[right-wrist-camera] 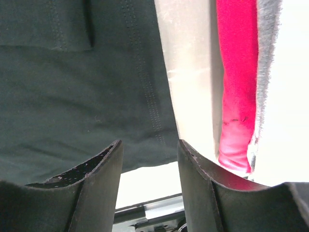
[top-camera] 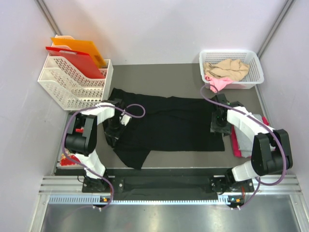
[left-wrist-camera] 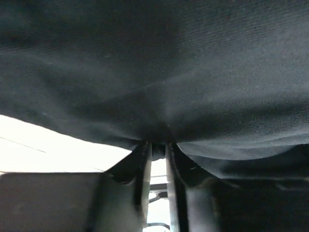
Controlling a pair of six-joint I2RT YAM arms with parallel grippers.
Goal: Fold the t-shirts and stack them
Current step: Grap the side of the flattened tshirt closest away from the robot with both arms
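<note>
Fold looks just begun: left claw (left-wrist-camera: pixel 158 145) pinches the black t-shirt (top-camera: pixel 169 123) at frame left, right claw (right-wrist-camera: pixel 149 150) hangs open over its right-hand hem and likely needs to grip next.

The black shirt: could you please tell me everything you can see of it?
The black shirt is soft dark cloth with stitched hems. It is spread mostly flat across the grey table, its left end bunched and a flap reaching toward the near edge. The left fingers pinch that bunched end. The right fingers, open, stand over its right hem.
</note>
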